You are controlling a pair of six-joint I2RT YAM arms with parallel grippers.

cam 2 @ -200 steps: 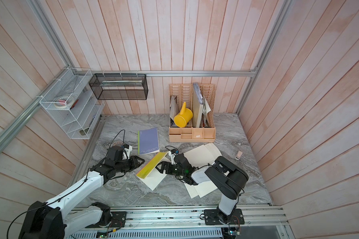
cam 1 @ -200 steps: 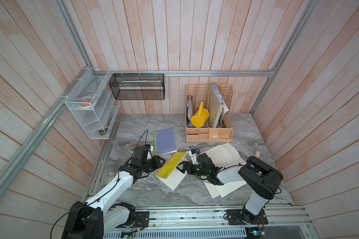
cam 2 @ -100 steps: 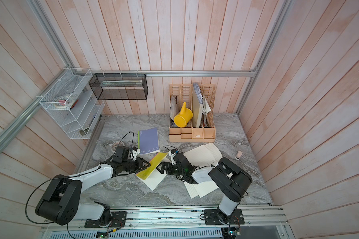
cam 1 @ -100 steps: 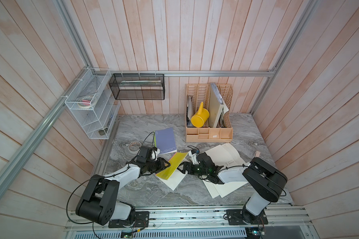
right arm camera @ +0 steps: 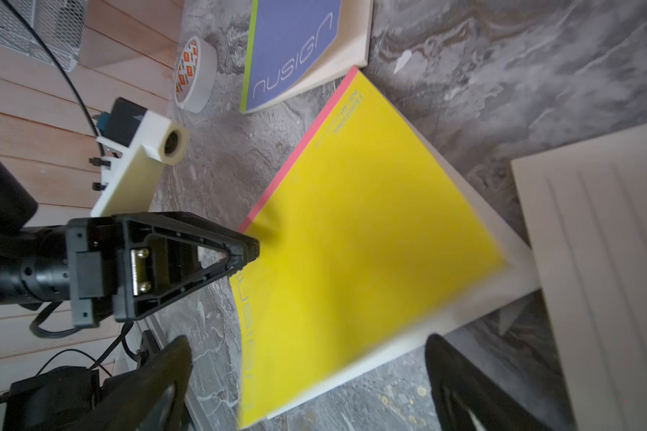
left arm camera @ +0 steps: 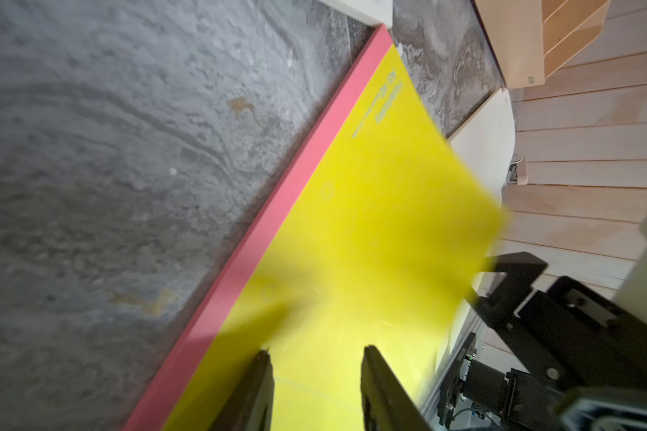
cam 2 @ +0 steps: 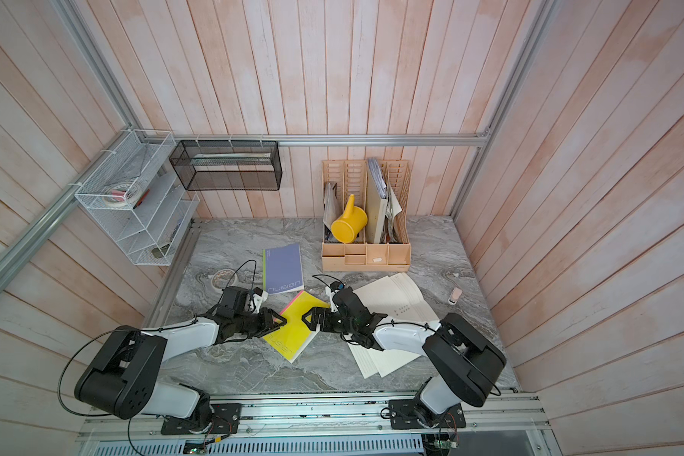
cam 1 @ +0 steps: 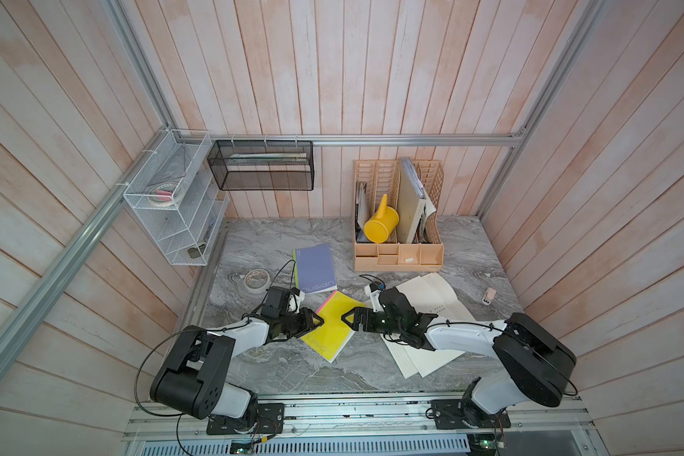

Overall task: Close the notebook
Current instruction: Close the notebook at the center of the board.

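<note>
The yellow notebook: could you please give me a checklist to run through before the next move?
1. Flat cover on the yellow notebook: cannot tell; its free edge is blurred in both wrist views and white page shows beyond it.
2. Empty left gripper: ok; jaws apart above the cover beside the pink spine, nothing between them.
3. Empty right gripper: ok; jaws wide open at the cover's free edge.
4. Clearance from the purple notebook: cannot tell; its corner and the yellow one's nearly meet.
5. Clearance from the tape roll: ok; it sits apart.
</note>
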